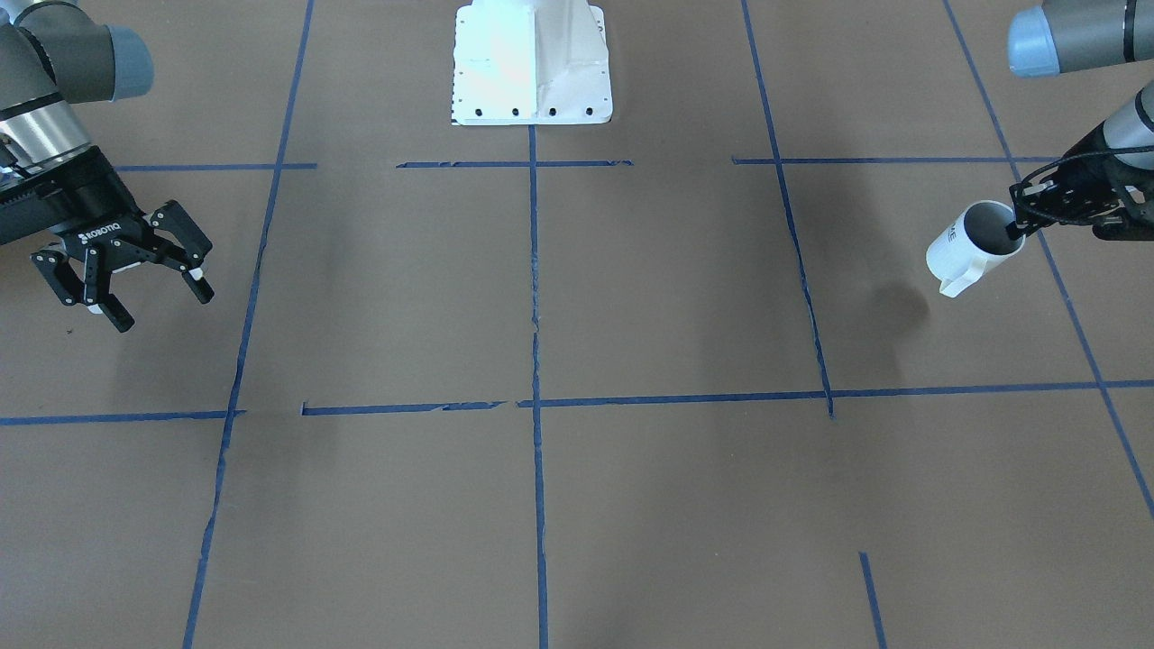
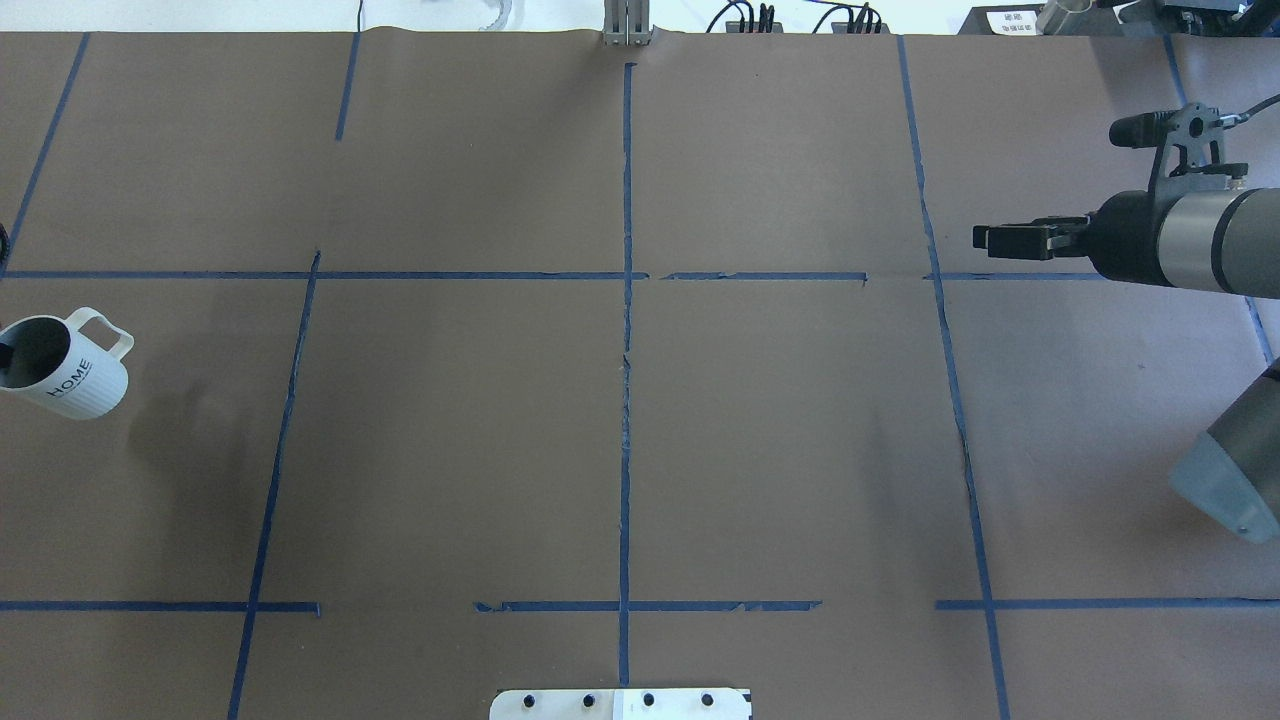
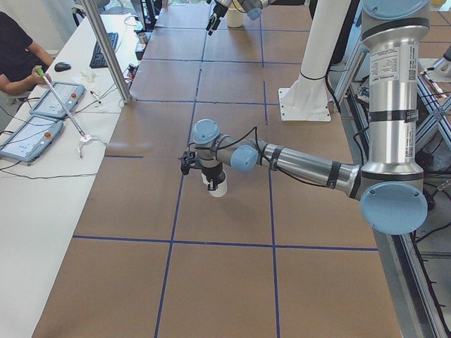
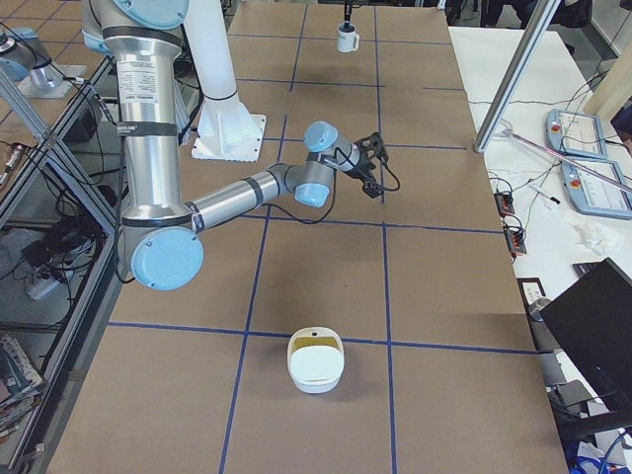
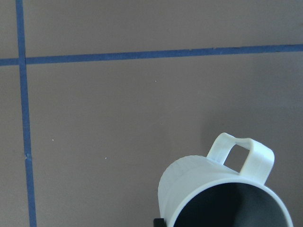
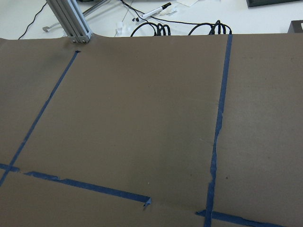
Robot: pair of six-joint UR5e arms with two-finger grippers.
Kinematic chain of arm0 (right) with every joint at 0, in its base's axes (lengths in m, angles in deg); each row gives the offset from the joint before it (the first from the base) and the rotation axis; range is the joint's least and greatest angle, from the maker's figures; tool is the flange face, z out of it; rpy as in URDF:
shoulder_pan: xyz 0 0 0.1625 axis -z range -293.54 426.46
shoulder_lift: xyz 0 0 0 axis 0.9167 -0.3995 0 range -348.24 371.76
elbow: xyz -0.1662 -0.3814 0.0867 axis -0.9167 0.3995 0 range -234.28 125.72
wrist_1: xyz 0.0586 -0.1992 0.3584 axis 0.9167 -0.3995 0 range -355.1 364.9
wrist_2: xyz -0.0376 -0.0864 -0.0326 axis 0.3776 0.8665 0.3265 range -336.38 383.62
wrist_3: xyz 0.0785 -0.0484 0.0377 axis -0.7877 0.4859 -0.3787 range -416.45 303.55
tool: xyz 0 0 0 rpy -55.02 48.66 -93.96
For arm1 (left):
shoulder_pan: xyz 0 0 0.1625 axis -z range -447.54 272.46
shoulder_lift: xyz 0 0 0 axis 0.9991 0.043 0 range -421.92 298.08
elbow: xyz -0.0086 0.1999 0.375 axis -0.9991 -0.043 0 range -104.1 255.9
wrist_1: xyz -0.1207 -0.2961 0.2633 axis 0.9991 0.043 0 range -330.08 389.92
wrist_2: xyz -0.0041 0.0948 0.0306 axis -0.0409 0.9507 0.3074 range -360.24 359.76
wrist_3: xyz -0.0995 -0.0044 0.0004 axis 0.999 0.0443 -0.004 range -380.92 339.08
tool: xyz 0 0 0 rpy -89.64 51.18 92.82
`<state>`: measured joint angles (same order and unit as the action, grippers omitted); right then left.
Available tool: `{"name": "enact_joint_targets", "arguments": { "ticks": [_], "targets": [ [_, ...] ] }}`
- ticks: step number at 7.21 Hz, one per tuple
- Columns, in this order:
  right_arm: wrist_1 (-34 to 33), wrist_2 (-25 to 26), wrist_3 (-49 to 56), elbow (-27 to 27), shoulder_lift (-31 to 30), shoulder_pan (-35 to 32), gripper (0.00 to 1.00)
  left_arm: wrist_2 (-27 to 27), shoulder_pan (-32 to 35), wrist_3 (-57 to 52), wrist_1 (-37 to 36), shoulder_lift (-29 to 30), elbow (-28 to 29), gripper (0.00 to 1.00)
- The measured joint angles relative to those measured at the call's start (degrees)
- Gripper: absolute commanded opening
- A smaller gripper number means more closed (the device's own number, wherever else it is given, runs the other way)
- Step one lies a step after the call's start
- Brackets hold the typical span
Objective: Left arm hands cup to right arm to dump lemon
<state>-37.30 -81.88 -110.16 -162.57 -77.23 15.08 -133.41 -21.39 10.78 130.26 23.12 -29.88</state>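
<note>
nearest me, at the robot's right end, a white bowl (image 4: pixel 315 375) sits on the brown table (image 4: pixel 316 281) with something yellow inside. beyond it the right gripper (image 1: pixel 162 305) hovers above the table, its fingers spread wide and holding nothing. far off at the other end, the left gripper (image 1: pixel 1016 230) pinches the rim of the cup (image 1: pixel 966 251), one finger inside the mouth. the mug hangs clear of the table, its shadow lying apart from it.

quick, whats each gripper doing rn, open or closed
Left gripper: closed on the cup, pinching its rim.
Right gripper: open, fingers spread, holding nothing.
</note>
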Motion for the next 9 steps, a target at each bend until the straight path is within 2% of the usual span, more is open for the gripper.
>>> {"name": "enact_joint_targets", "arguments": {
  "ticks": [2, 3, 4, 5, 6, 7, 9],
  "targets": [
    [-0.30, -0.84, 0.01, -0.27, -0.18, -0.40, 1.00, -0.68, -0.20, 8.04, 6.22, 0.43, 3.40, 0.04],
    [-0.45, -0.93, 0.01, -0.31, -0.18, -0.40, 1.00, -0.70, -0.36, 11.27, 10.91, 0.57, 5.98, 0.13],
    [-0.77, -0.98, 0.00, -0.46, -0.18, -0.40, 1.00, -0.67, -0.69, 13.95, 14.17, 0.62, 7.63, 0.17],
    [-1.27, -1.07, -0.04, -0.64, -0.18, -0.40, 1.00, -0.63, -1.46, 16.18, 15.63, 0.64, 8.32, 0.33],
    [-1.85, -1.44, -0.06, -0.76, -0.16, -0.42, 1.00, -0.54, -2.47, 18.30, 16.18, 0.75, 8.55, 0.59],
    [-2.12, -1.94, -0.14, -0.98, -0.14, -0.45, 1.00, -0.42, -3.13, 20.30, 16.36, 0.90, 8.62, 1.00],
    [-2.28, -2.44, -0.42, -1.59, -0.13, -0.51, 1.00, -0.29, -3.49, 22.30, 16.36, 1.05, 7.83, 1.00]
  ]
}}
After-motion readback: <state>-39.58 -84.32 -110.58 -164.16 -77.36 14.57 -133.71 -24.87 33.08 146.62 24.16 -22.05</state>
